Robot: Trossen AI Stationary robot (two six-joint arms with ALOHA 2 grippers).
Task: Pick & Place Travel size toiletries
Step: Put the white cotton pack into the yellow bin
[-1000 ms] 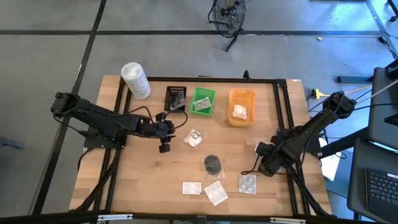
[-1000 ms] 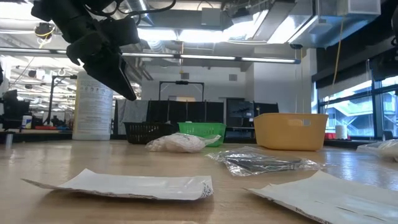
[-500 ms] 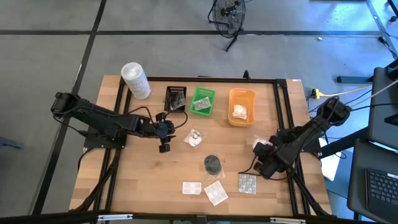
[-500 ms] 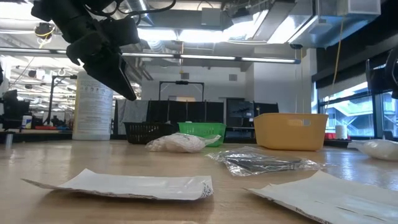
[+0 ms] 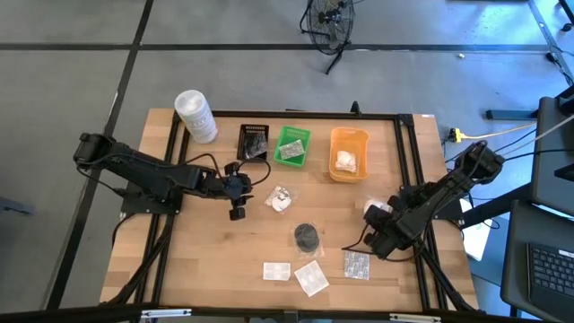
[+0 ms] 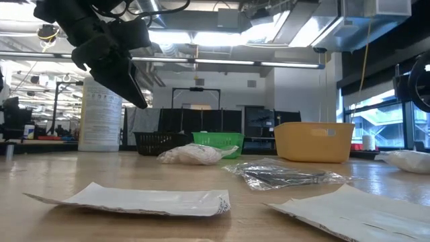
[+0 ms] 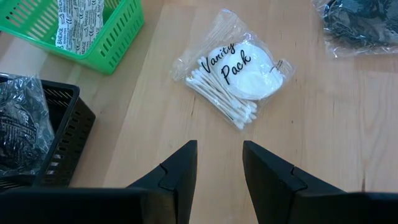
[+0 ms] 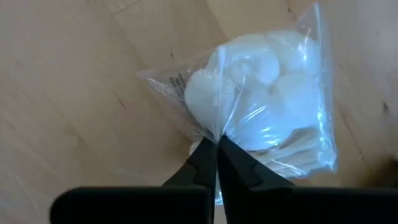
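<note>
My right gripper (image 5: 376, 219) is at the table's right side, shut on a clear-wrapped bundle of white cotton balls (image 8: 267, 106), also seen as the bundle (image 6: 410, 160) in the low view. My left gripper (image 7: 217, 168) hovers open just short of a clear "Vanity Pack" of swabs and pads (image 7: 233, 71), which lies flat on the wood. A black pad in clear wrap (image 5: 308, 236), two white sachets (image 5: 277, 270) (image 5: 311, 277) and a blister pack (image 5: 356, 264) lie flat near the front edge. My right gripper pinches a raised fold of the bundle's clear wrap (image 8: 216, 127) between its two fingertips, over the white balls. The fingers come from above, pointing down. In the low view the bundle's underside (image 6: 411, 168) looks to be on the table.
Along the far side stand a black tray (image 5: 255, 141), a green tray (image 5: 292, 145) and an orange tray (image 5: 349, 154), each with an item in it. A tall white tub (image 5: 195, 115) stands at the far left corner.
My right arm has shifted a little toward the table's left and now shows at the right border of the low view. The bundle stays about where it was.
</note>
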